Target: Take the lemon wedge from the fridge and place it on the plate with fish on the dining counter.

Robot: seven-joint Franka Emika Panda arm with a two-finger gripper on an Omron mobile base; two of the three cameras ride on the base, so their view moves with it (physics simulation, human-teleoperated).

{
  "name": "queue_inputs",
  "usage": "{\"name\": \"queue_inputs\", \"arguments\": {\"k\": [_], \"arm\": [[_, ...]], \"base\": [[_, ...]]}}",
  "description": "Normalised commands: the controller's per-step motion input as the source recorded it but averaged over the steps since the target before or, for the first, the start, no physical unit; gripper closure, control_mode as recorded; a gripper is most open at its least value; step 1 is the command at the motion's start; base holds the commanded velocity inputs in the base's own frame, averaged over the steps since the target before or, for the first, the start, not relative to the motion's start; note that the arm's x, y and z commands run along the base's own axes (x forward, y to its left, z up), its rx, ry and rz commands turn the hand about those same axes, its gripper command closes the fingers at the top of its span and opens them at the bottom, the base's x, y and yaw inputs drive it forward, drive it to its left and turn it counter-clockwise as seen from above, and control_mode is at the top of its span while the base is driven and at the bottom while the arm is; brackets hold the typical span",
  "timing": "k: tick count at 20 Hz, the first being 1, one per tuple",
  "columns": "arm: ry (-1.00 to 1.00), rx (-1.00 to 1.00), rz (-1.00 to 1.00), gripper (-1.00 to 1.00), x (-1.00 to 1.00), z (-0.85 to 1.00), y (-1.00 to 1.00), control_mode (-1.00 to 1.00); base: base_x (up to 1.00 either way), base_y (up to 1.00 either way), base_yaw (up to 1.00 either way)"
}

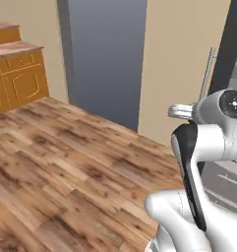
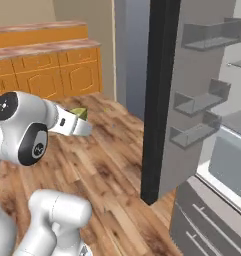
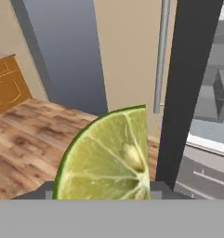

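The lemon wedge (image 3: 108, 158) is a yellow-green slice with a dark green rind, held close up in the hand view. My gripper (image 3: 102, 193) is shut on it, one dark fingertip on either side of it. From the right base, the wedge (image 2: 79, 113) pokes up from the gripper (image 2: 82, 125), which is held out over the wooden floor, left of the fridge. The fridge door (image 2: 159, 100) stands open, with its black edge and grey door shelves (image 2: 197, 102) showing. At far left stands the raised back of the kitchen cabinets (image 2: 37, 36), plain orange below a reddish-brown top. The plate with fish is out of view.
Orange panelled cabinets (image 2: 47, 75) with a marbled top stand in front of that raised back. A grey doorway panel (image 1: 107, 54) is set in the beige wall. The fridge's silver handle (image 1: 207, 74) and grey bottom drawers (image 2: 207, 225) lie to the right. Wooden floor (image 1: 66, 162) stretches to the left.
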Motion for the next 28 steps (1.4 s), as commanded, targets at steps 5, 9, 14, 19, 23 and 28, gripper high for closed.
{"name": "queue_inputs", "arguments": {"k": [5, 9, 14, 19, 23, 28], "arm": [[0.00, 0.00, 0.00, 1.00, 0.00, 0.00, 0.00, 1.00], [0.00, 0.00, 0.00, 1.00, 0.00, 0.00, 0.00, 1.00], [0.00, 0.00, 0.00, 1.00, 0.00, 0.00, 0.00, 1.00], [0.00, 0.00, 0.00, 1.00, 0.00, 0.00, 0.00, 1.00], [0.00, 0.00, 0.00, 1.00, 0.00, 0.00, 0.00, 1.00], [0.00, 0.00, 0.00, 1.00, 0.00, 0.00, 0.00, 1.00]], "base": [[0.00, 0.19, 0.94], [0.00, 0.18, 0.95], [0.24, -0.14, 0.79], [0.90, -1.00, -0.03], [0.87, -1.00, -0.06], [1.00, -0.93, 0.00]]}}
